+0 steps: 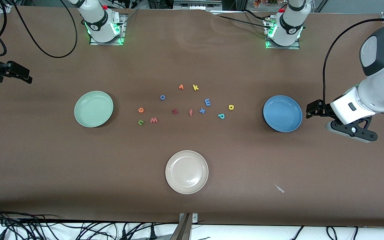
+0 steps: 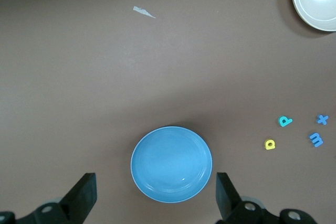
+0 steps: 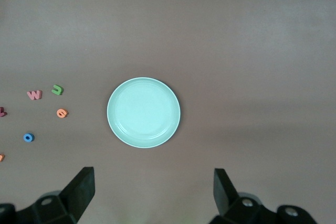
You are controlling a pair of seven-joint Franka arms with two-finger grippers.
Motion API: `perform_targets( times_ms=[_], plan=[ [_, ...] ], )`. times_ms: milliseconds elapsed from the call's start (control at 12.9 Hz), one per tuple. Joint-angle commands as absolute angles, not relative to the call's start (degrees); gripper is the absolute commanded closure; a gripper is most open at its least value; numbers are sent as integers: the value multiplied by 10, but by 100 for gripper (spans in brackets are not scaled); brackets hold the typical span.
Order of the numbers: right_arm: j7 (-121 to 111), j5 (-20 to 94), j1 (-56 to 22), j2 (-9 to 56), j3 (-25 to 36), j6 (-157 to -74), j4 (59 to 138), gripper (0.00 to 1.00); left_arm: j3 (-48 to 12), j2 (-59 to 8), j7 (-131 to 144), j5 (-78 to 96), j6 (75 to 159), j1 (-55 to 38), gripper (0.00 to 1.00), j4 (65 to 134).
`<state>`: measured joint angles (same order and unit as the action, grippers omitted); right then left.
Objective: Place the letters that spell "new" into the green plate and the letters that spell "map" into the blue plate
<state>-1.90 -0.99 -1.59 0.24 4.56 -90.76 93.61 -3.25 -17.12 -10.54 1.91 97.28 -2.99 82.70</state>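
Note:
The green plate [image 1: 93, 109] lies toward the right arm's end of the table and the blue plate [image 1: 282, 113] toward the left arm's end. Between them lie the orange "e" [image 1: 141, 110], green "n" [image 1: 141, 122] and pink "w" [image 1: 154, 120] beside the green plate. The blue "m" [image 1: 207, 102], yellow "a" [image 1: 231, 107] and teal "p" [image 1: 221, 116] lie closer to the blue plate. My left gripper [image 2: 155, 178] hangs open, high by the blue plate [image 2: 171, 163]. My right gripper [image 3: 153, 174] hangs open, high by the green plate [image 3: 143, 112]. Neither holds anything.
A cream-white plate [image 1: 186, 171] sits nearer the front camera. Among the letters also lie a dark red "z" [image 1: 175, 111], salmon "f" [image 1: 190, 112], blue "x" [image 1: 202, 111], blue "o" [image 1: 162, 97], an orange letter [image 1: 181, 87] and yellow "k" [image 1: 195, 87]. A paper scrap [image 1: 279, 188] lies near the front edge.

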Motion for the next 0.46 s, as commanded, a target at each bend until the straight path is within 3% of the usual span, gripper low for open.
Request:
perform_targets(
  times_ms=[0,387],
  plan=[
    [-19,-5,-15,-9,47,-904,945,0,-36,-171,-114,1,968,-30,0,821],
    [-11,-6,-39,9,37,-910,944,0,-37,-170,-113,1,968,-30,0,821]
  ],
)
